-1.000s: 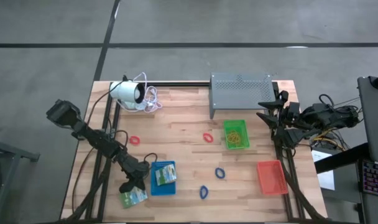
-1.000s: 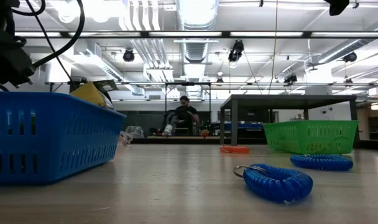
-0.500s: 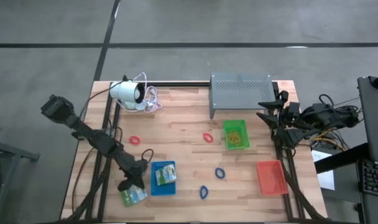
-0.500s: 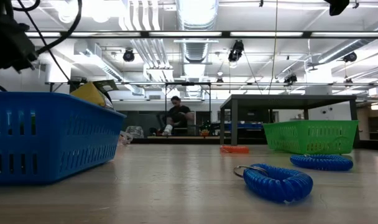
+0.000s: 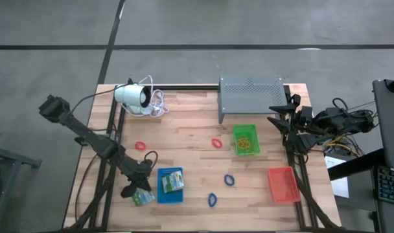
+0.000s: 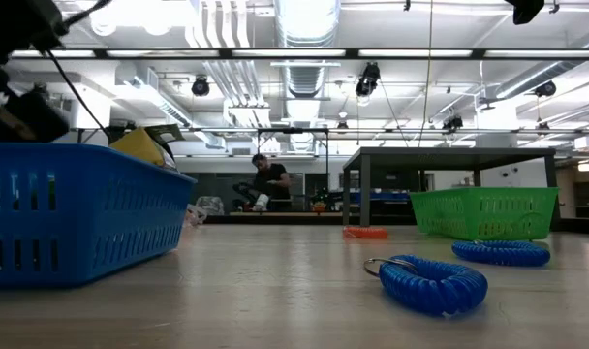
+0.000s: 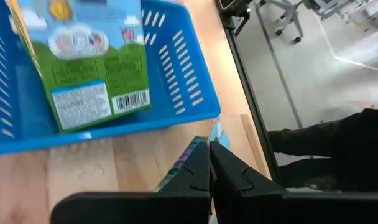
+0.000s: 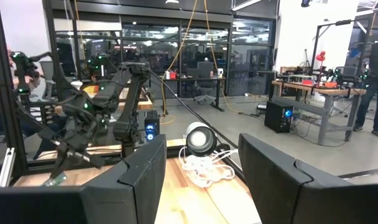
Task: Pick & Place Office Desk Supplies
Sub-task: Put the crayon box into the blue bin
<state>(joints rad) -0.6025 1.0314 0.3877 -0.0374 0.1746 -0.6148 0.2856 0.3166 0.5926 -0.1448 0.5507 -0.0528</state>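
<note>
My left gripper (image 5: pixel 136 192) is shut on a green-and-white packet (image 5: pixel 144 197), just left of the blue tray (image 5: pixel 159 195) near the table's front. A second green-and-white packet (image 7: pixel 89 68) leans tilted inside that tray. Two red loops (image 5: pixel 140 146) (image 5: pixel 217 143) and two blue coiled loops (image 5: pixel 229 179) (image 5: pixel 212 200) lie loose on the wood. Tan rubber bands (image 5: pixel 245 140) sit in the green tray (image 5: pixel 254 130). My right gripper (image 5: pixel 284 120) hangs open and raised at the table's right edge, with nothing between its fingers (image 8: pixel 145 174). My left gripper pinches the packet by one edge (image 7: pixel 188 158) between its two shut fingers (image 7: pixel 229 171). The fingers slant down from the table's far left. The packet hangs tilted below the fingertips, beside the blue tray's left wall (image 7: pixel 201 74) and lifted off the wood.
A red tray (image 5: pixel 283 184) stands at the front right. A grey perforated stand (image 5: pixel 251 97) is at the back. A white cylinder with a coiled cable (image 5: pixel 136 97) is at the back left. Bare wood lies in the middle, between the trays.
My left gripper has risen, staying shut on the packet. The packet lay flat on the wood left of the blue tray. It now hangs tilted off the table, closer to the tray's left wall. A person in the room behind has moved.
</note>
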